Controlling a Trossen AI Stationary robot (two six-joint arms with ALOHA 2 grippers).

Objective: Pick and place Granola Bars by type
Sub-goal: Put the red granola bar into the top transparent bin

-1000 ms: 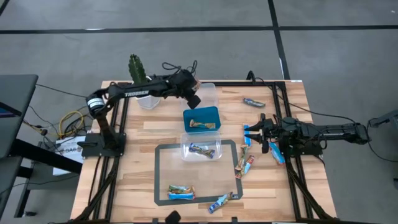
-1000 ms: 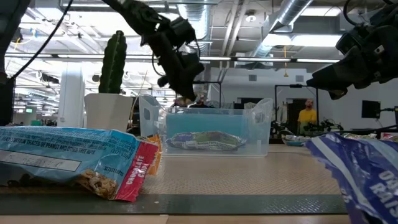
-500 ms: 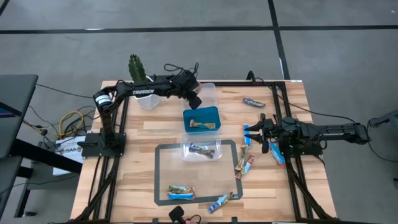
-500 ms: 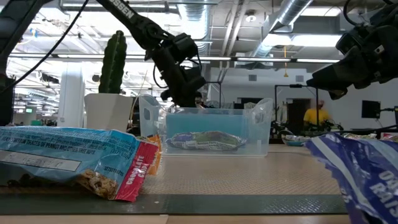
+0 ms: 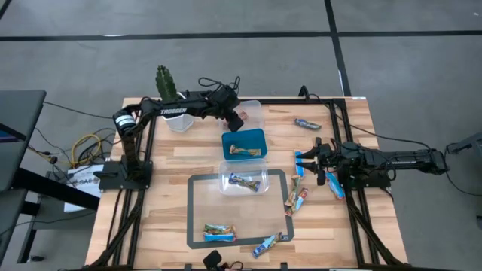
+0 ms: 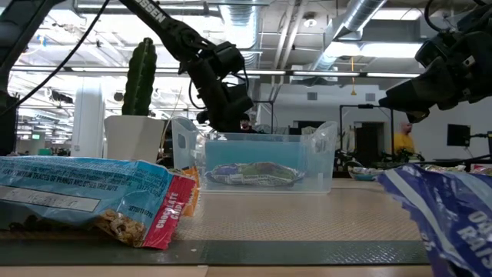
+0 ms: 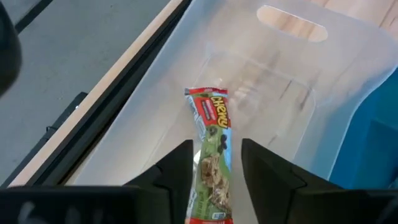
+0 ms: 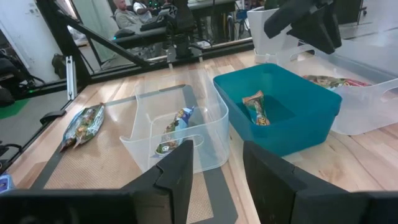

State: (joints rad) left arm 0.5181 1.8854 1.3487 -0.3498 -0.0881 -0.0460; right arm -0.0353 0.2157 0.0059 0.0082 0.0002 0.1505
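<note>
My left gripper [image 5: 238, 120] hangs open over the far clear tub [image 5: 254, 111], fingers slanting down. A red-and-green granola bar [image 7: 210, 143] lies flat on that tub's floor, its near end between my fingertips [image 7: 216, 158] and apart from them. One brown-gold bar [image 8: 255, 107] lies in the blue tub [image 5: 244, 144], and a blue bar [image 8: 176, 127] lies in the near clear tub [image 5: 243, 178]. My right gripper [image 5: 300, 162] waits open at the table's right, with nothing between its fingers.
Loose bars lie on the grey mat [image 5: 219, 232], at its near right corner [image 5: 269, 243], beside it [image 5: 297, 199] and at the far right [image 5: 307, 123]. A blue bar [image 5: 336, 186] lies by the right arm. A potted cactus [image 5: 166, 84] stands at the far left.
My left gripper has sunk toward the far clear tub, carrying a bar at its fingertips, and then begun to open. The bar now lies on the tub's floor.
</note>
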